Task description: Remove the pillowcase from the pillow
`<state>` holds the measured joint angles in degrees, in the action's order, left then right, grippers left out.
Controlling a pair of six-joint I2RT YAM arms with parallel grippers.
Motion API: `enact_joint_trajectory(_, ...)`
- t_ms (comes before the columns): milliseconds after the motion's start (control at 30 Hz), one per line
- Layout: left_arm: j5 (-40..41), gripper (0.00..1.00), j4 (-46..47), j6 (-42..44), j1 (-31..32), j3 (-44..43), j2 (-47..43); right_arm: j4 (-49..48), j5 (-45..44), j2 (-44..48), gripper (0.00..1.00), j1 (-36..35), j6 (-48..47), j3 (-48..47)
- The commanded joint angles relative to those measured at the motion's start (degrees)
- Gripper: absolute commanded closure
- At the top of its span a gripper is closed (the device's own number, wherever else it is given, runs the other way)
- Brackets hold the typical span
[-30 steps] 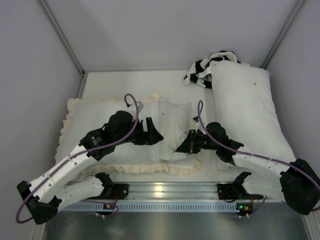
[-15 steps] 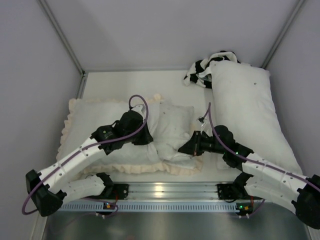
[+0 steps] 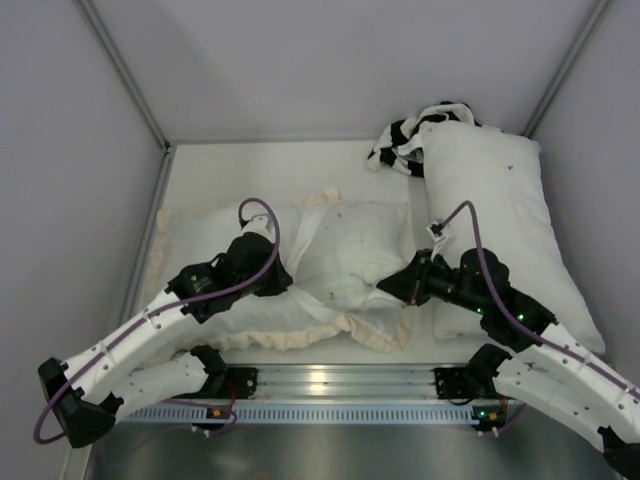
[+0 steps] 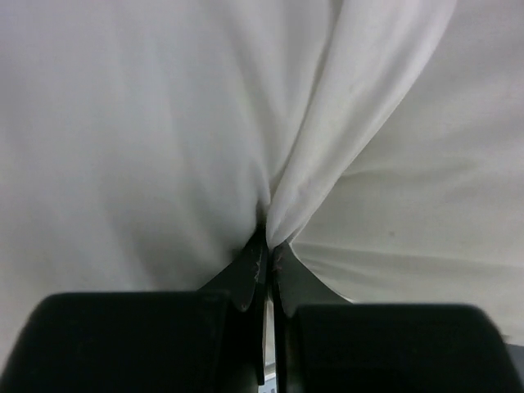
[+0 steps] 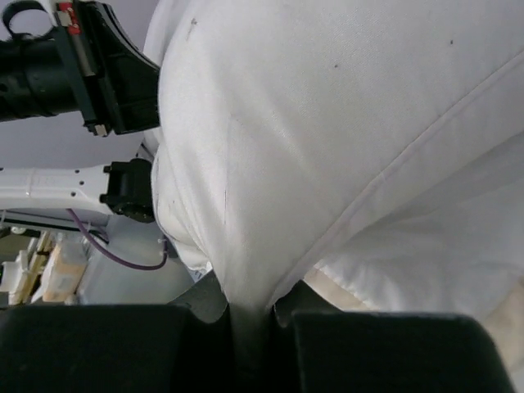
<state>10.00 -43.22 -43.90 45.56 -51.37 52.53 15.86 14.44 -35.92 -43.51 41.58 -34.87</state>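
Observation:
The cream pillowcase with its ruffled frill lies flat at the left and middle of the table. The white speckled pillow bulges out of its right end. My left gripper sits at the case's opening, shut on a fold of the pillowcase's white fabric, which rises from between the left gripper's jaws. My right gripper is at the pillow's near right corner. In the right wrist view the right gripper is shut on the speckled pillow, beside a cream pillowcase edge.
A longer plain white pillow lies along the right side, close to my right arm. A small black-and-white cloth is bunched at its far end. Grey walls enclose the table, and a metal rail runs along the near edge.
My left gripper has shut on the pillowcase fabric and drawn back to the left. My right arm has pulled the pillow to the right, and more of it shows outside the case.

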Motion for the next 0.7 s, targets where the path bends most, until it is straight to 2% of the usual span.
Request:
enact_joint_trajectory(0, 4.9, 1.0, -5.5, -0.4, -0.1, 1.7, -0.1, 3.9, -9.4, 6.4, 1.0, -0.2, -6.1, -11.5)
enact_joint_trajectory(67, 5.6, 1.0, -5.6, -0.7, -0.1, 1.4, 0.1, 7.7, -13.0, 8.7, 1.0, -0.2, -8.4, -16.4)
enact_joint_trajectory(133, 5.9, 1.0, -5.8, -0.7, -0.1, 0.9, 0.4, 14.4, -21.3, 10.7, 1.0, -0.2, -11.2, -21.4)
enact_joint_trajectory(400, 7.0, 1.0, -7.0, -0.7, -0.2, 0.7, -0.1, 24.0, -38.3, 17.1, 1.0, -0.2, -15.1, -26.6)
enact_joint_trajectory(567, 7.4, 1.0, -8.0, -0.6, -0.2, 0.0, -0.8, 25.9, -39.8, 17.6, 1.0, -0.3, -15.3, -27.4)
enact_joint_trajectory(667, 3.0, 1.0, -7.4, 0.8, -0.2, -0.9, -0.9, 25.9, -37.7, 16.5, 1.0, -0.3, -14.3, -26.4)
